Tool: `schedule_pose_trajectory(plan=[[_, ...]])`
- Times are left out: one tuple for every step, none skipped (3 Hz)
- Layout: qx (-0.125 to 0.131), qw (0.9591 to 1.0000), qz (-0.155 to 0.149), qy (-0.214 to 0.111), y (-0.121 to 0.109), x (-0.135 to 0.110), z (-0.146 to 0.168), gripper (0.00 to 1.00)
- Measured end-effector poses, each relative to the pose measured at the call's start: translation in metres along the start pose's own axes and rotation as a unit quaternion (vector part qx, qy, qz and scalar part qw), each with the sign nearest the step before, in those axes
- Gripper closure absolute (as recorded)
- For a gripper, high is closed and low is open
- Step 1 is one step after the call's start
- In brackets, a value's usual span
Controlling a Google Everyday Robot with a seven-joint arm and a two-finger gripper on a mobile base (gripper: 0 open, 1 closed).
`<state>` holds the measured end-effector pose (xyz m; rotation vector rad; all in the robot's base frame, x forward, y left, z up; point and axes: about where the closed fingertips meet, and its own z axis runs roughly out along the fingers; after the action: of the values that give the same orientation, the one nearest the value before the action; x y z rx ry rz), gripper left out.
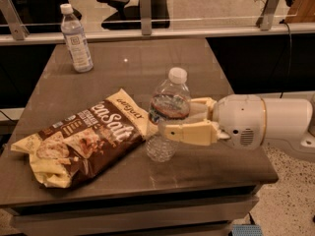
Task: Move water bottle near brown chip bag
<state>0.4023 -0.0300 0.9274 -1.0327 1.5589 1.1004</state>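
Observation:
The water bottle, clear and ridged with a white cap and a dark label band, is held slightly tilted just above the table, right next to the brown chip bag. The bag lies flat at the front left, its "Sea Salt" lettering facing up, its top right corner touching or nearly touching the bottle. My gripper reaches in from the right, its cream fingers shut around the bottle's middle. The white arm extends off the right edge.
A slimmer bottle with a tall white-and-blue label stands at the table's back left. The dark table ends just right of the gripper. A glass rail runs behind the table, with an office chair beyond it.

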Motion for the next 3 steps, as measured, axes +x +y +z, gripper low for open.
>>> schedule_pose_trajectory(plan=[[-0.007, 1.0, -0.002, 0.001, 0.004, 0.015, 0.009, 1.0], [-0.013, 0.9998, -0.013, 0.0, 0.001, 0.024, 0.019, 1.0], [-0.02, 0.9993, -0.032, 0.002, -0.006, 0.026, 0.027, 1.0]])
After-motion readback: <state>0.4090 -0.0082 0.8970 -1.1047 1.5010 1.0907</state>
